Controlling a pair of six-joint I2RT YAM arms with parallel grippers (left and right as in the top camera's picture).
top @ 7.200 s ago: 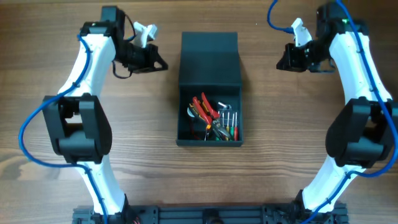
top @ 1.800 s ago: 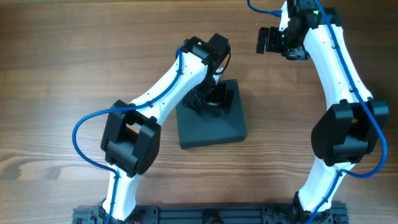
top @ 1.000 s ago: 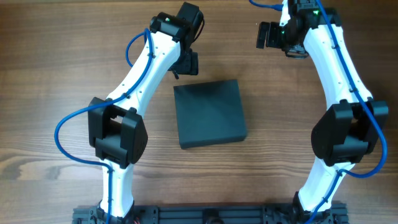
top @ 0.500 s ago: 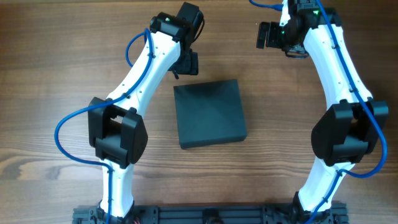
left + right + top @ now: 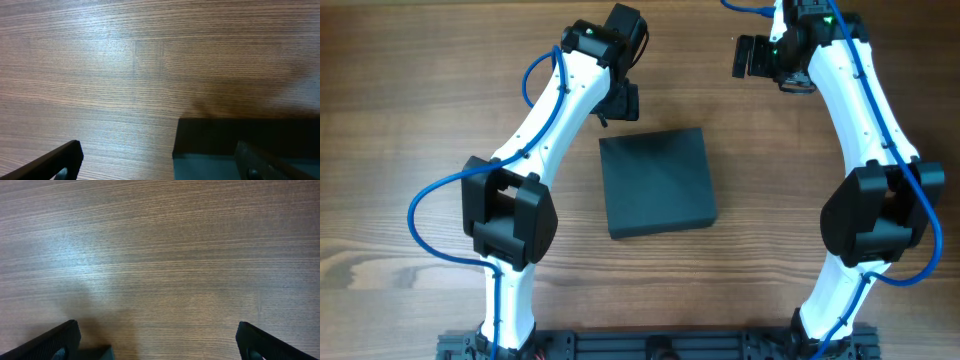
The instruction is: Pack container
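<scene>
The container [image 5: 657,183] is a dark teal-grey box lying in the middle of the table with its flat lid down, so its contents are hidden. My left gripper [image 5: 618,107] hovers just behind its far left corner, open and holding nothing. In the left wrist view that corner of the container [image 5: 235,137] shows between the spread fingertips [image 5: 67,157], and the left gripper [image 5: 160,167] is over bare wood beside it. My right gripper [image 5: 743,57] is open and empty at the far right, well away from the box. In its own view the right gripper [image 5: 160,347] is over wood only.
The wooden table [image 5: 410,150] stretches bare on both sides of the box. The left arm [image 5: 545,120] arches over the table to the left of the container. The right arm [image 5: 865,110] runs along the right edge. A small dark corner [image 5: 102,354] shows at the bottom of the right wrist view.
The container's lid, open over hand tools at first, is now down. My left gripper has lifted off the lid and drawn back behind the box. Nothing has moved in the last second.
</scene>
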